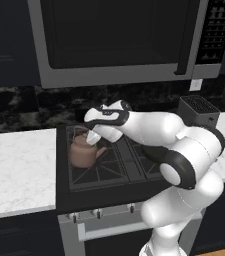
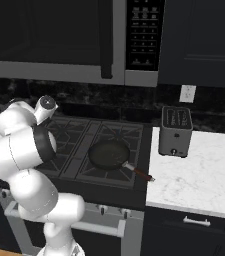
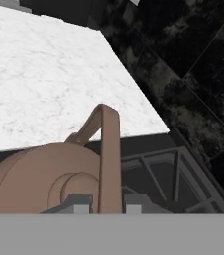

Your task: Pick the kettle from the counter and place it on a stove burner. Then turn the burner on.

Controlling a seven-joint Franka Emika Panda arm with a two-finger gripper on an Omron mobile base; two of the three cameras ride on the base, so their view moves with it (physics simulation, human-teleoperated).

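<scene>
Gripper (image 3: 107,203) clamped on one kettle's (image 1: 84,151) handle above one stove burner (image 1: 91,167), beside one counter (image 1: 16,170).

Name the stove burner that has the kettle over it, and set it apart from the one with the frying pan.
It is the front left stove burner, next to the white counter; the kettle sits over it, held by the gripper. The frying pan occupies a right-hand burner.
</scene>
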